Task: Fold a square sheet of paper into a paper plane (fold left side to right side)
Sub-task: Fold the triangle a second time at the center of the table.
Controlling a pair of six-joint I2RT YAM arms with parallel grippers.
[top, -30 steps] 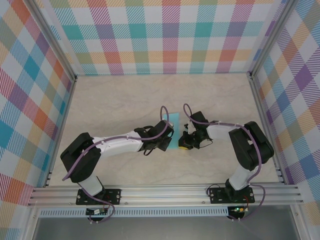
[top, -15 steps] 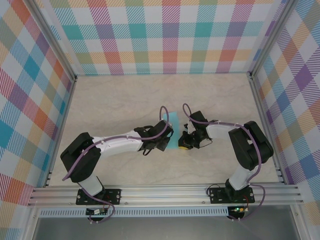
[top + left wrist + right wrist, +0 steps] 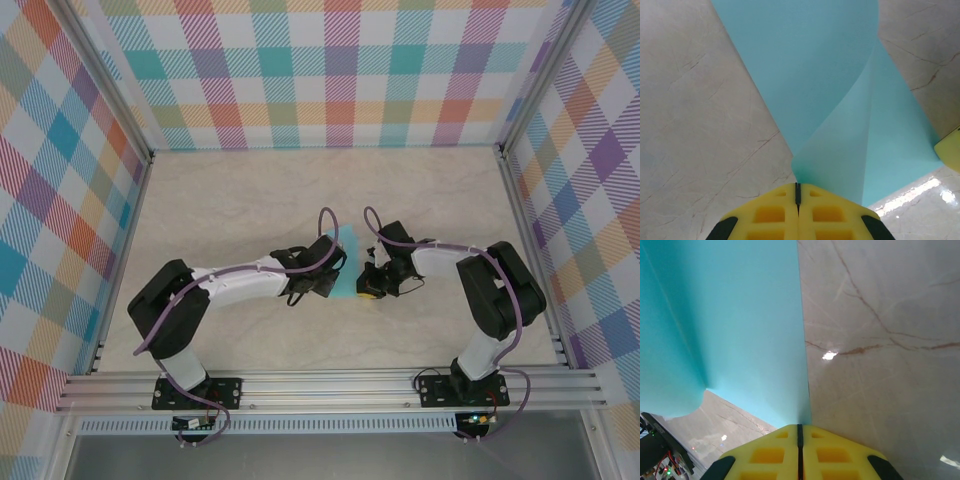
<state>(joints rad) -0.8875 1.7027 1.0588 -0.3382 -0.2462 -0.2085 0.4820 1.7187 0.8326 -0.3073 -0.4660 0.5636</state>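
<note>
Here, the square sheet of paper [image 3: 805,75] lies mid-table, one side curled up.
The left gripper [image 3: 797,186] is clamped on a corner of the sheet, arching that side over the flat part. The right gripper [image 3: 800,426], jaws together, meets the sheet's flat right edge on the marble-patterned table [image 3: 880,340].

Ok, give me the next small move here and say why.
Probably carry the left gripper a little to the right and down, to lay its corner of the paper on the right edge. It is shut on that near corner, the lifted side arches over unflattened, and the right gripper sits shut at the near right corner.
</note>
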